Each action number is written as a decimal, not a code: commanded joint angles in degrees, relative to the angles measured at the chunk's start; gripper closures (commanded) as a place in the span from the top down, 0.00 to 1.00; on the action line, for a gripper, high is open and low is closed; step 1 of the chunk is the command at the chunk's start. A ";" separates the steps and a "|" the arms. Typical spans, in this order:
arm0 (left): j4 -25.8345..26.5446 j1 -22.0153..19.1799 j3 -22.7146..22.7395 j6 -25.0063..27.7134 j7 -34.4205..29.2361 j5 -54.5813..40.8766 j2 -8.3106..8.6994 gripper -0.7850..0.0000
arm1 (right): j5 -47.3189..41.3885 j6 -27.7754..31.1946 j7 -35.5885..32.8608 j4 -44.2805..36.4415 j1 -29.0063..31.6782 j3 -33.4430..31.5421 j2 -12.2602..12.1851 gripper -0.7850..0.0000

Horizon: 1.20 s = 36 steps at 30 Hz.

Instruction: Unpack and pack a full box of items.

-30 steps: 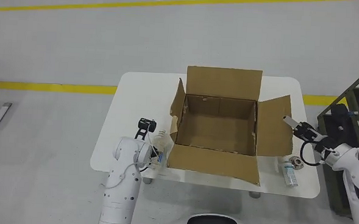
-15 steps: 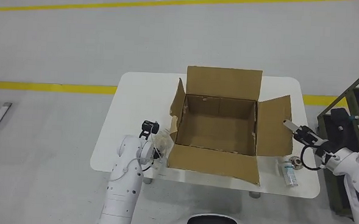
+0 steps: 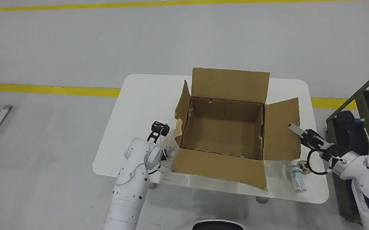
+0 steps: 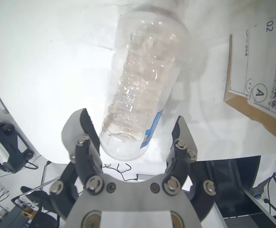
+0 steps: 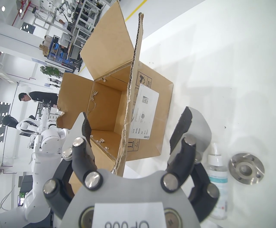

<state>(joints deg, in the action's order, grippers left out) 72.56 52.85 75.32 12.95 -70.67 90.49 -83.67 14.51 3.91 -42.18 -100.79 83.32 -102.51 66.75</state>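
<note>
Top view: a white rectangular surface (image 3: pixel 141 94) carries an open brown cardboard box (image 3: pixel 224 133) at the frame's centre, with its flaps spread. The left pincer (image 3: pixel 160 127) sits just beside the box's lower-left corner. The right pincer (image 3: pixel 295 128) hangs at the edge of the right flap. At lower right a small white-capped bottle (image 3: pixel 298 178) lies beside a round metal flange (image 3: pixel 304 164).

Left wrist view: the left pincer stands wide around the base of a clear ribbed plastic bottle (image 4: pixel 142 92). One pad (image 4: pixel 90 127) touches the bottle and the other stands apart. A corner of the box is near.

Right wrist view: the right pincer gapes wide and empty, with the box beyond it. The small bottle and flange rest side by side on the surface.
</note>
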 commanded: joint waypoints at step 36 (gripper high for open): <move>16.78 6.68 8.45 -2.20 -5.22 -6.15 2.61 0.00 | -1.61 -0.64 2.04 -2.08 2.14 1.62 -1.31 0.89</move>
<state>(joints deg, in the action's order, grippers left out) 86.76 58.69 82.83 11.27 -75.17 85.01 -81.20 12.95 3.26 -40.14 -102.88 85.49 -100.99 65.47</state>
